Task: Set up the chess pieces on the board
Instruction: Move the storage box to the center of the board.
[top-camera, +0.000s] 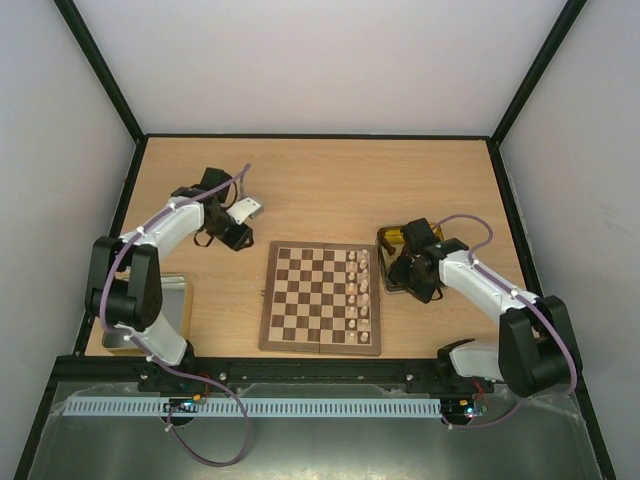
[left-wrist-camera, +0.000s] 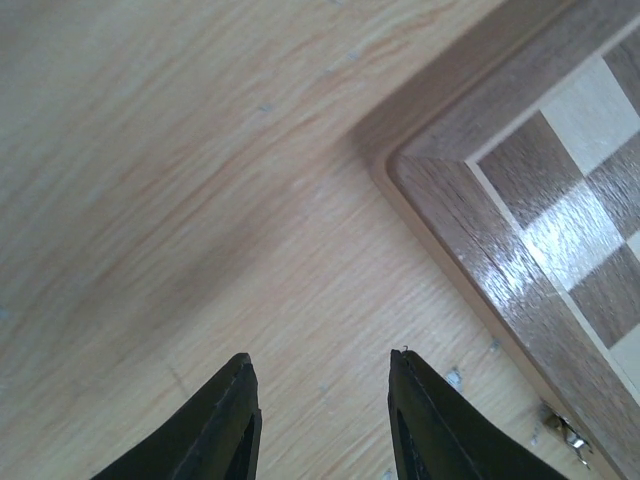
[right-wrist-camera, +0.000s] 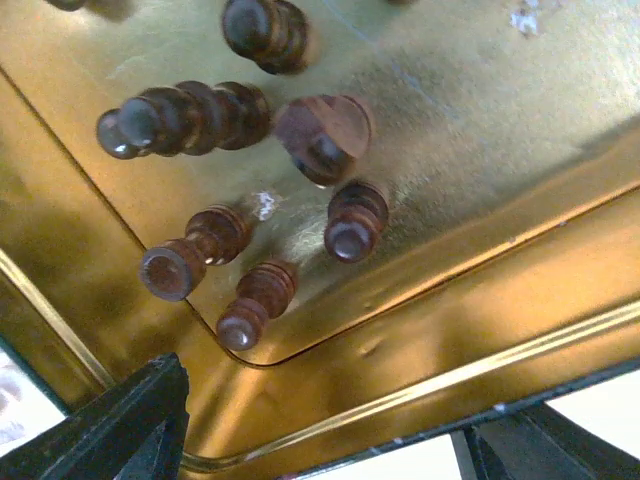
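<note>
1. Two arms are bolted at the near edge of the table (top-camera: 320, 190). The left arm (top-camera: 140, 290) reaches in toward the board's far left corner, and the right arm (top-camera: 520, 325) reaches in toward the middle.
2. A grey tray (top-camera: 178, 295) lies just beside the left arm's base, partly hidden by that arm.
3. The board (top-camera: 310, 300) lies flat on the table between the two arms, toward the near side.
4. The cream pieces (top-camera: 362, 295) stand on the board in two rows along its right side. They are too small in the top view to tell which kinds they are.
5. A yellow tray (top-camera: 388, 238) sits just beside the board's far right corner, and the right claw (top-camera: 403, 268) over it covers most of it.
6. In the right wrist view that claw is spread wide above the tray's rim, with nothing between its fingers.
7. The dark pieces (right-wrist-camera: 195, 255) lie in the yellow tray. Six are in full view, bunched close together at differing angles, and others are cut off at the top of the view.
8. The left claw (left-wrist-camera: 320, 355) is farthest back, over bare table just outside the board's far left corner. Its fingers are apart and hold nothing. The board's corner is near them but not touching. How high the claw sits above the table cannot be told.
</note>
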